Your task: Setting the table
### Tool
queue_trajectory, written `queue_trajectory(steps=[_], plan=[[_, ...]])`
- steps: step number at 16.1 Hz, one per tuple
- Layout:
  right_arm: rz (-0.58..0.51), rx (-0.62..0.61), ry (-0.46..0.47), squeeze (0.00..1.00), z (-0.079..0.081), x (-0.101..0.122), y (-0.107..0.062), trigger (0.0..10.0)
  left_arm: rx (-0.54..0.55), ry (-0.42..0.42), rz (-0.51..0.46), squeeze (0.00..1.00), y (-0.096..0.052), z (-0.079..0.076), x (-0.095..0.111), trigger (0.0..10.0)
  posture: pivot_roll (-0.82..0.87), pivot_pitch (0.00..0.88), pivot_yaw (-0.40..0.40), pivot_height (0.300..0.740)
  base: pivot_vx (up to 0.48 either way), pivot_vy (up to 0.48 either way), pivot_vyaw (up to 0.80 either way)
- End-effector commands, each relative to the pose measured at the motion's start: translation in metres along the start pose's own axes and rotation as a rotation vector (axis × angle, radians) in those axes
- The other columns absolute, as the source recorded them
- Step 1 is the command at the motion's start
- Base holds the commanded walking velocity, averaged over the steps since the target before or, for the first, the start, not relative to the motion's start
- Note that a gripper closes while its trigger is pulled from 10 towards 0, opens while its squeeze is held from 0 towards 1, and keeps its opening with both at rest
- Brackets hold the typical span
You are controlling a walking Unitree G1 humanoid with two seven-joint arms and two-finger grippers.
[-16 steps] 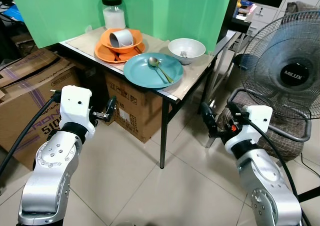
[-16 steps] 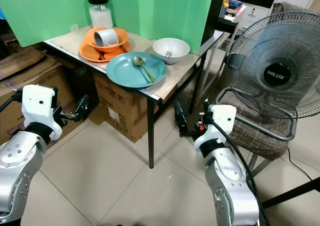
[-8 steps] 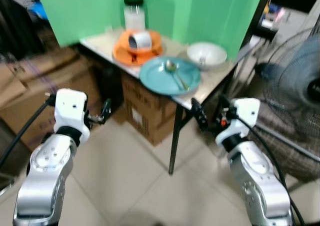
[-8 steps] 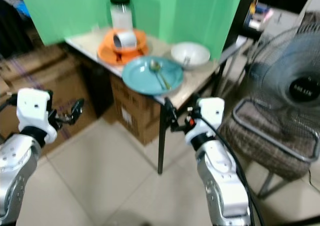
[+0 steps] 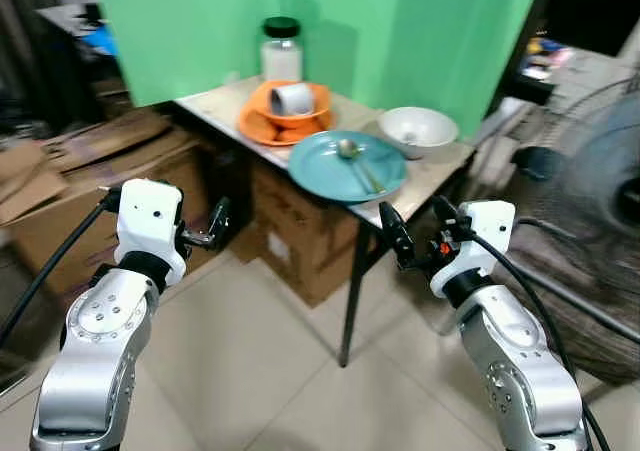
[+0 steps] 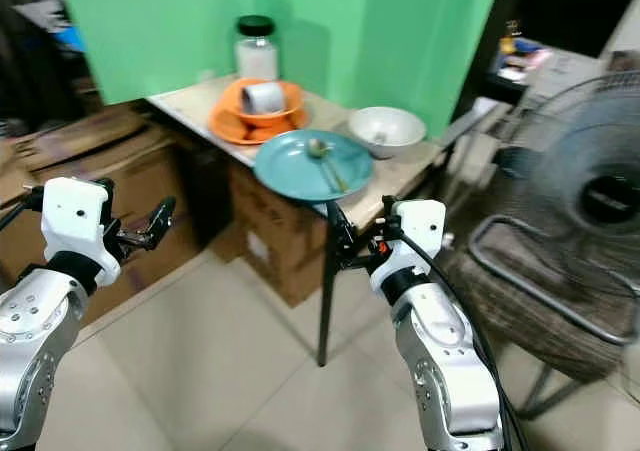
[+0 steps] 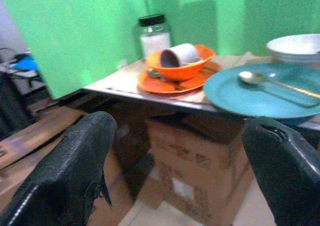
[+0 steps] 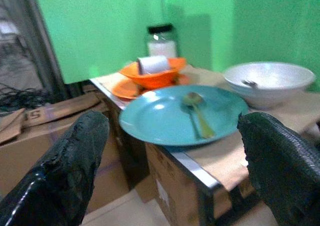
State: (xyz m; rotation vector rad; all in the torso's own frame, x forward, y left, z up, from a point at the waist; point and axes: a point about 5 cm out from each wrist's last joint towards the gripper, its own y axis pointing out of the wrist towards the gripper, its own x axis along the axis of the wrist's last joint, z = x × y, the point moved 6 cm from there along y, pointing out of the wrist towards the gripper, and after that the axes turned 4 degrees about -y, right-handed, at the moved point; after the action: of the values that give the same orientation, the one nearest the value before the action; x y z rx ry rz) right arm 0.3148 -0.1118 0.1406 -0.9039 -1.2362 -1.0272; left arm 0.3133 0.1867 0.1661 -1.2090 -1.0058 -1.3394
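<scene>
A small table (image 5: 222,101) carries a teal plate (image 5: 330,171) near its front corner, with a gold spoon (image 5: 352,158) lying on it. Behind the plate a white bowl (image 5: 418,127) holds a utensil. An orange bowl (image 5: 296,114) with a grey cup (image 5: 293,98) tipped in it rests on an orange plate (image 5: 257,128), in front of a black-lidded jar (image 5: 282,50). My left gripper (image 5: 212,226) hangs open left of the table, higher than its top. My right gripper (image 5: 414,233) is open just in front of the table's front corner. Neither holds anything.
Cardboard boxes (image 5: 300,233) stand under the table, and more (image 5: 60,186) lie to its left. A black table leg (image 5: 352,291) drops from the front corner. A standing fan (image 6: 595,186) and a chair are on the right. A green screen (image 5: 400,21) backs the table.
The whole picture has shifted, so the camera moved: the table now sits further right and the fan nearer the edge. Both arms have shifted a little but the tableware has not moved.
</scene>
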Motion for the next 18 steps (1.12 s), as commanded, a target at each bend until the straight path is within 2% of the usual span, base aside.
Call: queue_trajectory(steps=[1,6,15,18], plan=[[0.012,-0.013,0.019,0.00,-0.006,0.000,-0.001,10.0,-0.019,0.002,-0.008,0.00,0.002,-0.005,0.003,10.0,0.09,0.000,-0.007,0.740,0.300,0.000,0.00],[-0.010,0.001,-0.029,0.00,-0.004,0.004,0.002,10.0,-0.020,-0.001,-0.014,0.00,0.003,-0.004,0.005,10.0,0.09,0.000,-0.011,0.740,0.319,0.000,0.00],[-0.005,0.028,-0.032,0.00,0.000,0.003,0.005,10.0,-0.024,0.004,-0.020,0.00,0.003,-0.004,0.005,10.0,0.10,0.000,-0.022,0.740,0.337,0.000,0.00],[0.008,0.060,-0.073,0.00,0.005,0.001,0.006,10.0,-0.027,0.006,-0.023,0.00,0.003,-0.004,0.006,10.0,0.10,0.000,-0.022,0.740,0.336,0.000,0.27]])
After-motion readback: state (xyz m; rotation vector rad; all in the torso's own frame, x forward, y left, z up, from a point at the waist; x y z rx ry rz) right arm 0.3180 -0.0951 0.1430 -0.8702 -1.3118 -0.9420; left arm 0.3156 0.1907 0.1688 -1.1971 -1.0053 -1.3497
